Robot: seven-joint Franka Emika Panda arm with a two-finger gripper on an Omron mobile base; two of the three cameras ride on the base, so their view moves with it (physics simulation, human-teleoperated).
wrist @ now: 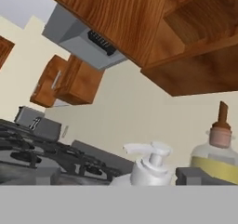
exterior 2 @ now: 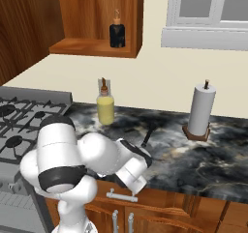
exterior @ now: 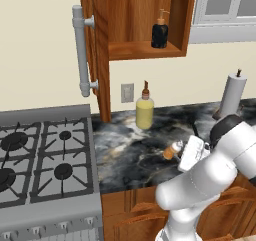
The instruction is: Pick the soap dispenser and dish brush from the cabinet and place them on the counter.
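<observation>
Pincer [exterior: 182, 152] is low over the counter [exterior: 125, 155], at the end of the bent white arm, right next to a small bottle [exterior: 172, 150]. I cannot tell if its two fingers are wide apart or pressing on that bottle. The counter is a big dark slab with pale and gold lines in it. Up on the wall is the cabinet [exterior: 150, 50], made of red-brown wood. Its door [exterior: 100, 60] is swung open, and a long grey handle [exterior: 80, 50] runs down the door. To the left of the counter is the grey stove [exterior: 45, 155] with black burners. A white paper towel roll [exterior: 232, 95] stands upright on the far right of the counter, near the wall. A yellow bottle [exterior: 144, 112] with a brown top stands on the counter close to the wall, below the cabinet. A black pump bottle [exterior: 159, 32] stands upright on the cabinet shelf. The small bottle by the pincer looks orange and has a white pump on top; it is on the counter, near the front edge. A thin dark stick [exterior 2: 148, 135] lies on the counter between the yellow bottle and the paper towel roll, too small to say what it is.
</observation>
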